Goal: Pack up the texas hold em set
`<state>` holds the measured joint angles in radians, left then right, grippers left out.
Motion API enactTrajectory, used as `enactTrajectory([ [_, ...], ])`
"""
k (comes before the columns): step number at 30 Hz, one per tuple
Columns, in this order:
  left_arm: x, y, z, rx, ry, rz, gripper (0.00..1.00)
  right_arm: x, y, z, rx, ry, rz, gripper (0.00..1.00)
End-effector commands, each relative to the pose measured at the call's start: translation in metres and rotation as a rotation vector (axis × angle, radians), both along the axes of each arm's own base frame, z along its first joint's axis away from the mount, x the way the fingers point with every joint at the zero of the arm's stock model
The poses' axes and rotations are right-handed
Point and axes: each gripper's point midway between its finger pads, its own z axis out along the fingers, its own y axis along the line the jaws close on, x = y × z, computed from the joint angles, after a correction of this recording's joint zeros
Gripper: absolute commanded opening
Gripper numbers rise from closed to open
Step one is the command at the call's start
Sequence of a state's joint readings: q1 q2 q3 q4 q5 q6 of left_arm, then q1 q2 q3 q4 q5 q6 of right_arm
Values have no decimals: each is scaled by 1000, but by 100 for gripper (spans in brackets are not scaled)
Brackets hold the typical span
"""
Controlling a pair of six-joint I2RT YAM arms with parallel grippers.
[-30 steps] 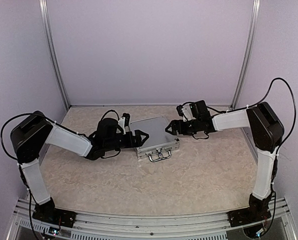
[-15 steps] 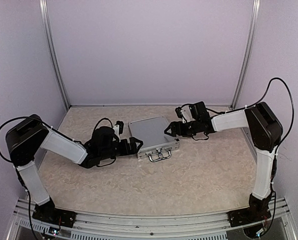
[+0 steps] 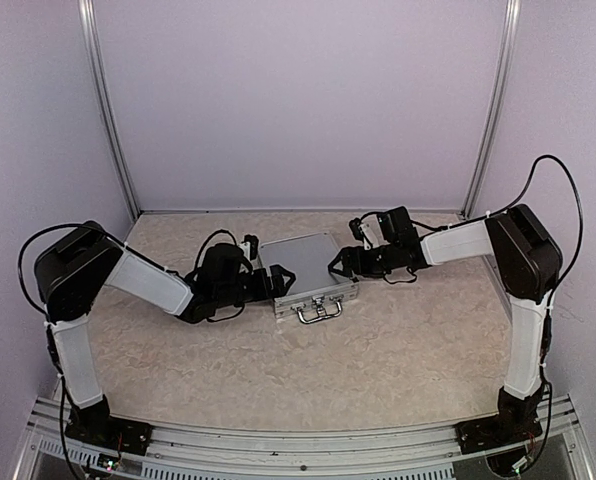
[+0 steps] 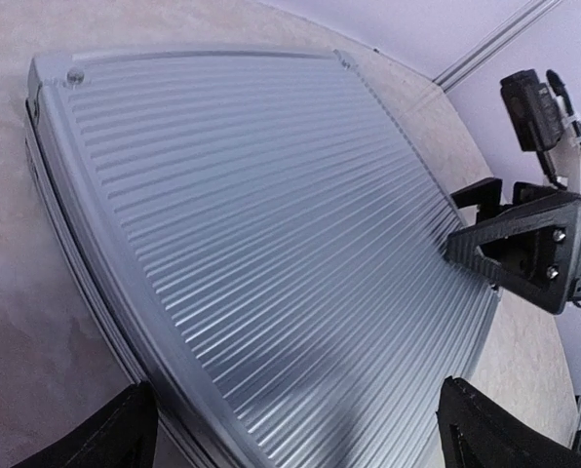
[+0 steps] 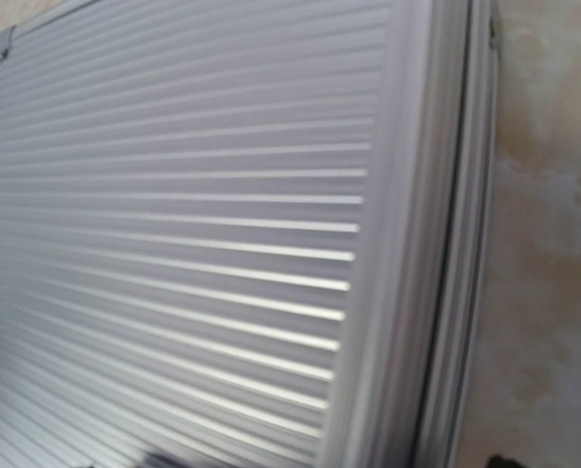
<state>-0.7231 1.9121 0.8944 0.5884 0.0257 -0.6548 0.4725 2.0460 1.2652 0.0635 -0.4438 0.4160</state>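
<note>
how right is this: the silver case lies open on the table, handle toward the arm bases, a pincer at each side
Not open: the top external view shows the silver case closed and lying flat. The rest holds: it lies on the table, handle toward the arm bases, with the left pincer and right pincer at its sides.

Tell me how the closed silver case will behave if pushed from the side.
The case looks rigid, ribbed metal, so it should not flex. Lying flat and low on the table, it will probably slide, not tip. Its shiny ribs may be slippery to grip.
</note>
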Motion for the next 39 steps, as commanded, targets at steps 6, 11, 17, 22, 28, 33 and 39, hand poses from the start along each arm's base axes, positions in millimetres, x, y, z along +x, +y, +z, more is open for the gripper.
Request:
enactTrajectory([
  [6,-21,-1,-45,16,158,-60,97,-11,-3,-15,12,35,17,84],
  [11,-32,-2,-49,26,165,-71,95,-19,-1,-18,21,46,29,81],
  [17,-39,-3,-54,19,172,-88,91,-31,5,-16,16,43,51,76],
  [22,-45,-4,-57,-1,181,-111,88,-42,7,-13,14,38,61,75],
  [28,-61,-7,-51,-20,173,-142,87,-68,8,-11,9,44,70,72],
  [33,-78,-12,-45,-15,164,-172,87,-96,11,-8,10,44,92,71],
  [39,-104,-29,-37,-10,153,-225,87,-123,14,10,14,11,106,71],
])
